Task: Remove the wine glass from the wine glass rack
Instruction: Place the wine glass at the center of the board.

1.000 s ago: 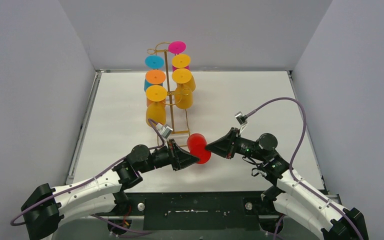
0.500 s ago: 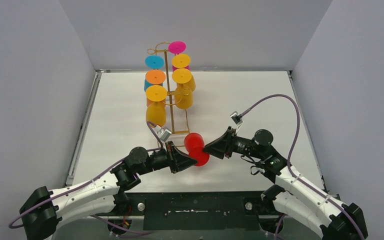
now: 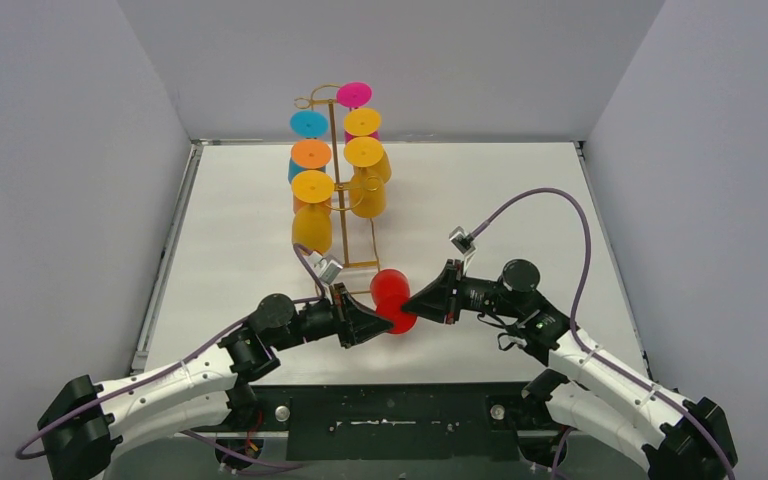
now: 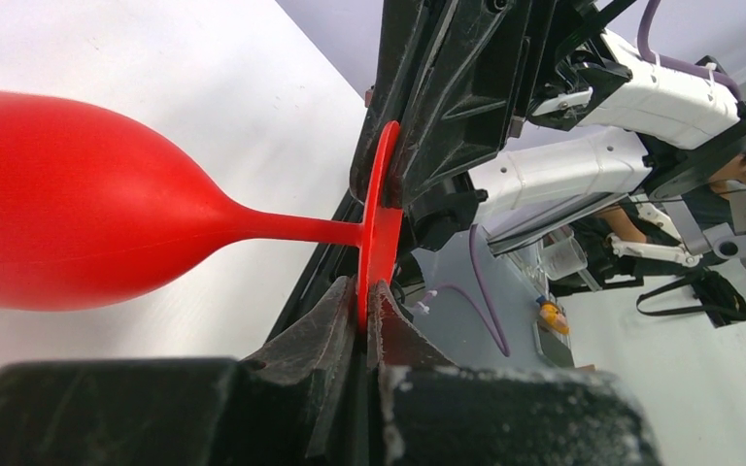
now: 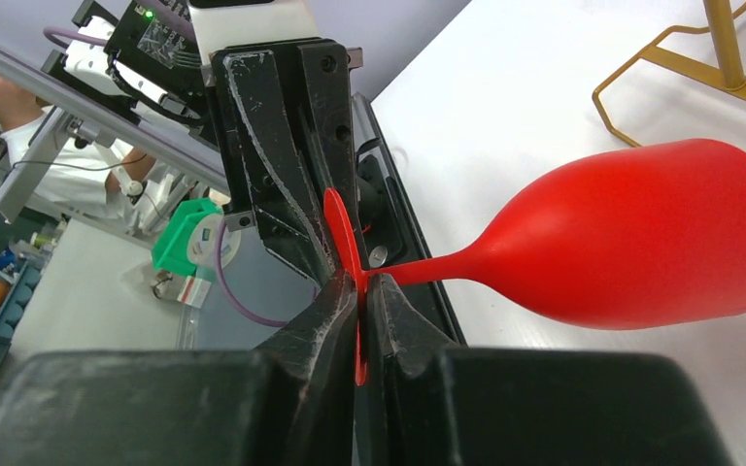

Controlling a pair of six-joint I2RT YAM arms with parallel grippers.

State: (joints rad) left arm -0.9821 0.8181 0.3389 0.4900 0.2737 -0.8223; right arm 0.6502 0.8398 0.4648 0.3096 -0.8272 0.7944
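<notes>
This is a robotics lab, arranged as a test cell. The white table [image 3: 520, 190] is boxed in by plain grey panels [image 3: 60, 200] along its left, far and right edges. The left arm [image 3: 180, 385] and right arm [image 3: 600, 375], trailing purple cables [image 3: 545, 190], are bolted at its near edge. Beyond that edge, the wrist views show a person in a white shirt [image 5: 10, 116], a green device [image 5: 186, 243] and clear plastic tubs [image 4: 565, 260] (all rather blurred).

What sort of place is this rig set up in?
Most likely a robotics lab test cell: a white tabletop boxed in by plain grey wall panels, and past its near edge a person in a white shirt among cabled equipment.
</notes>
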